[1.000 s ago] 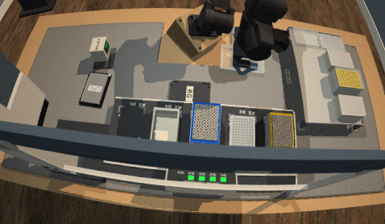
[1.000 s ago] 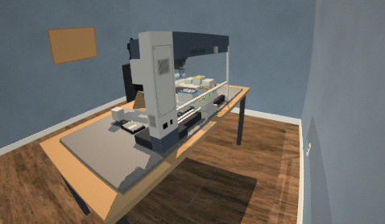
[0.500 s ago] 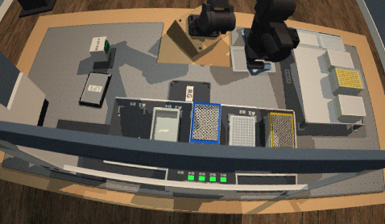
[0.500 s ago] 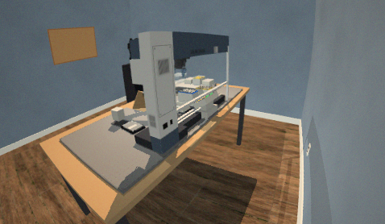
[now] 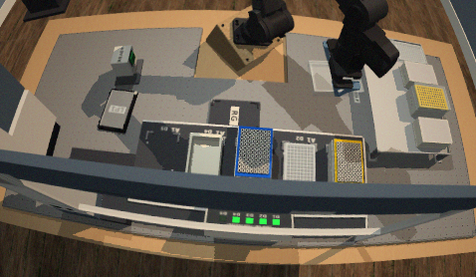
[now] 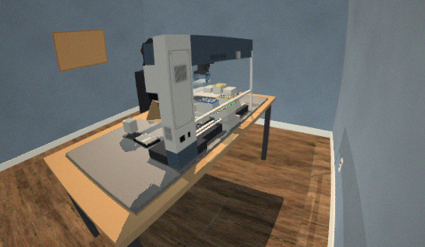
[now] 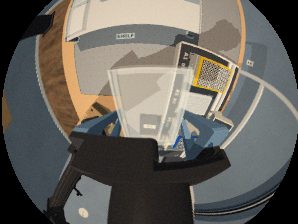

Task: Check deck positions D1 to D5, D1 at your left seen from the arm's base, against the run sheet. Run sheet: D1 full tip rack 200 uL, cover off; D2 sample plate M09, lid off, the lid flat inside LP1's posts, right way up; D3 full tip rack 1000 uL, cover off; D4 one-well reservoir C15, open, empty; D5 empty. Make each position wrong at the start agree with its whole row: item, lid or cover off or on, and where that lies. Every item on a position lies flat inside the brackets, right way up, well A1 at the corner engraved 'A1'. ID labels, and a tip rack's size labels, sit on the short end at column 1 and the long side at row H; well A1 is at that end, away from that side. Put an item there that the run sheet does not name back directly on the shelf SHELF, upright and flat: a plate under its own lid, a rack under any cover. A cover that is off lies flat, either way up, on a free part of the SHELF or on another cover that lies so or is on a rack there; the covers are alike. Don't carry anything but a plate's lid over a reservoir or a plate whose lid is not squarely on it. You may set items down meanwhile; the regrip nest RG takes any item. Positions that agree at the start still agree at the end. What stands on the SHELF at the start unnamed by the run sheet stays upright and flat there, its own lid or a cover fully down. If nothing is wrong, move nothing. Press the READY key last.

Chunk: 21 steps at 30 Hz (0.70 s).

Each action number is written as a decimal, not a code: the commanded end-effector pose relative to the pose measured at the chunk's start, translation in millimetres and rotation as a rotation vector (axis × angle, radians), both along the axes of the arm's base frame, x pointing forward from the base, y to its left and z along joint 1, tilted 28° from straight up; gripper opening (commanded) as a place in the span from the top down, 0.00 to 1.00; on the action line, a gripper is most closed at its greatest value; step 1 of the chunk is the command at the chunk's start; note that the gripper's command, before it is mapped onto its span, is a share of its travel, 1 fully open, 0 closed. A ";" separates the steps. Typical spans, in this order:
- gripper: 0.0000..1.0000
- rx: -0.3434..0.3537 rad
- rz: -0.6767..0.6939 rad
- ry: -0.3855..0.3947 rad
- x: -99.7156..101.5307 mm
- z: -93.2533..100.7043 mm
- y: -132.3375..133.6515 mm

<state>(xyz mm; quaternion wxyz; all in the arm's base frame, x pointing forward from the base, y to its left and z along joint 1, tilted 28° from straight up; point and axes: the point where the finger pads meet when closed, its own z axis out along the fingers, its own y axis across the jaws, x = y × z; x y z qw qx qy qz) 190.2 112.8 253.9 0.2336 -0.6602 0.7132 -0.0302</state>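
Observation:
My gripper (image 5: 347,82) is shut on a clear flat cover (image 5: 323,75) and holds it above the grey mat, just left of the SHELF (image 5: 405,112). In the wrist view the cover (image 7: 143,103) spans the fingers (image 7: 143,139). On the deck, right to left, are a yellow tip rack (image 5: 349,160) with its cover off, a white well plate (image 5: 299,160) with its lid off, a blue tip rack (image 5: 253,150) with its cover off, an open reservoir (image 5: 205,153) and an empty position (image 5: 161,144). A flat grey piece lies on LP1 (image 5: 117,110).
The SHELF holds two covered racks (image 5: 419,74) (image 5: 432,132), an uncovered yellow rack (image 5: 430,97) between them, and a clear cover (image 5: 409,50) at its far end. The RG nest (image 5: 234,114) stands behind the deck. The READY key (image 5: 122,56) is far left. A gantry beam (image 5: 241,184) spans the front.

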 end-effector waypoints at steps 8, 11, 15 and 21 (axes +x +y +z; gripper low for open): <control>1.00 0.063 -0.071 -0.070 11.9 38.3 6.6; 1.00 0.063 -0.070 -0.070 11.8 38.3 6.7; 1.00 0.063 -0.069 -0.069 11.7 38.3 6.8; 1.00 0.062 -0.068 -0.071 11.8 38.4 6.5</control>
